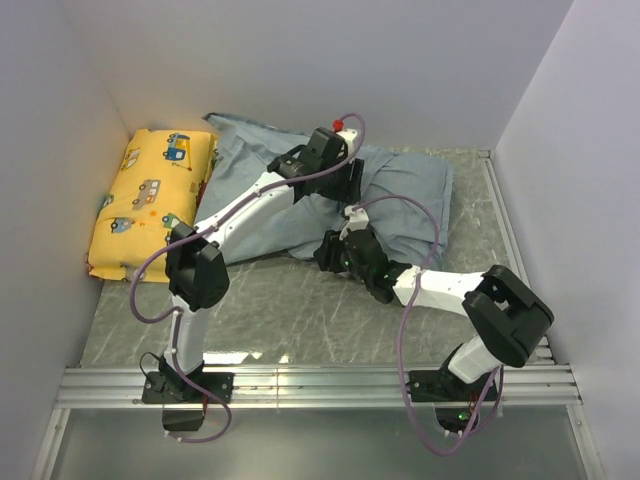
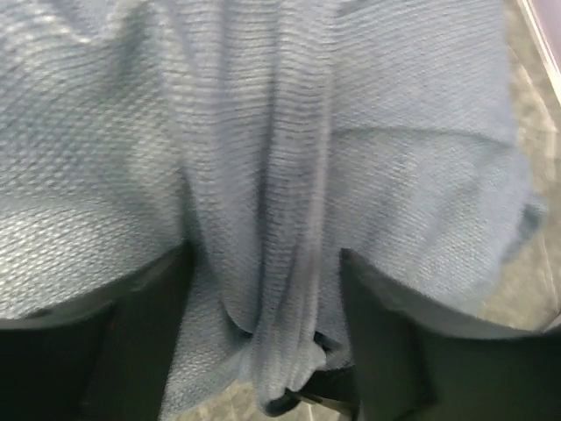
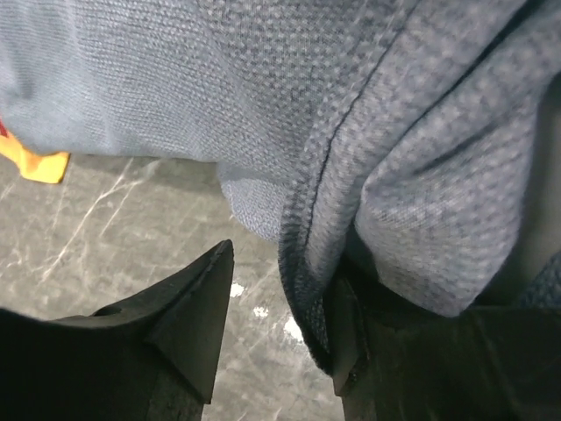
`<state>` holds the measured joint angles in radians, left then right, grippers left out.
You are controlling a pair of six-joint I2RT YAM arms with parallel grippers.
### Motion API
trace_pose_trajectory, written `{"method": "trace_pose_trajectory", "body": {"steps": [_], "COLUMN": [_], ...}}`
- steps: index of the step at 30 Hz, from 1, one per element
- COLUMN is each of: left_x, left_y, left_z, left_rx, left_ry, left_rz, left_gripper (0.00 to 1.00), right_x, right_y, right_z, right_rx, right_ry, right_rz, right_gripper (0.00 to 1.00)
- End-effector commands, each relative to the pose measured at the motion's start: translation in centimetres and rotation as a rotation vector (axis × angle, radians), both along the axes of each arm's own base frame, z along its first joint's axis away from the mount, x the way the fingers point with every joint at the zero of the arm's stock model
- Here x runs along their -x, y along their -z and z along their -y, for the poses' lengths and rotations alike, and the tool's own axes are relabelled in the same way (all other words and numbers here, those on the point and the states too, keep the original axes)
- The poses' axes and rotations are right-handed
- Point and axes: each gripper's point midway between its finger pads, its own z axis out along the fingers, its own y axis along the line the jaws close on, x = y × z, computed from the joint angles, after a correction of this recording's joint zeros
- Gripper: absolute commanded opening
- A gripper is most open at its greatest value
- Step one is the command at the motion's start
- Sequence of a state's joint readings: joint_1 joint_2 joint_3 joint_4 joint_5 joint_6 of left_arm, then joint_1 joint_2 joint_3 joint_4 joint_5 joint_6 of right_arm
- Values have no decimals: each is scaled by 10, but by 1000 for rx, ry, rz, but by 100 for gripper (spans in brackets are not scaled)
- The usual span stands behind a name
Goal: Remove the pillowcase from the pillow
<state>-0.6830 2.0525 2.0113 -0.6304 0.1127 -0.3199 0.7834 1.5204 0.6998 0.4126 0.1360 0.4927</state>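
The grey-blue pillowcase (image 1: 405, 190) lies crumpled across the back of the table. The pillow is in plain view. My left gripper (image 1: 352, 185) reaches down onto the middle of the cloth. In the left wrist view its jaws stand wide apart (image 2: 265, 256), and a loose fold of the pillowcase (image 2: 280, 175) hangs between them, unpinched. My right gripper (image 1: 331, 250) sits at the cloth's near edge. It is open (image 3: 280, 285): the hem of the pillowcase (image 3: 307, 263) rests against the right finger (image 3: 346, 351), and bare table shows beside the left finger (image 3: 188, 316).
The yellow pillow (image 1: 150, 200) printed with cartoon vehicles lies against the left wall, and its corner (image 3: 35, 164) shows in the right wrist view. Grey marbled tabletop (image 1: 300, 310) spreads in front of the cloth. A metal rail (image 1: 320, 380) runs along the near edge. Walls close in on three sides.
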Motion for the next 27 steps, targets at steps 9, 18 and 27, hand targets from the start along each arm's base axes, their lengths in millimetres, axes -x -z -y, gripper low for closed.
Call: {"method": "trace_pose_trajectory", "body": {"steps": [9,18,27], "left_x": [-26,-24,-21], "left_y": [-20,-18,-23], "left_z": [-60,-72,-73], "left_rx": [-100,-47,-8], "left_ry": [-257,-276,-292], "left_rz": [120,107,102], "left_gripper": [20,2,0], "right_x": [-1,1,-46], "right_y": [-50,-108,-114], "right_z": [31,72,82], "right_rx": [-20,-42,126], "right_ry": [138,255,299], "right_rz": [102,117,30], "right_gripper": [65,74,74]}}
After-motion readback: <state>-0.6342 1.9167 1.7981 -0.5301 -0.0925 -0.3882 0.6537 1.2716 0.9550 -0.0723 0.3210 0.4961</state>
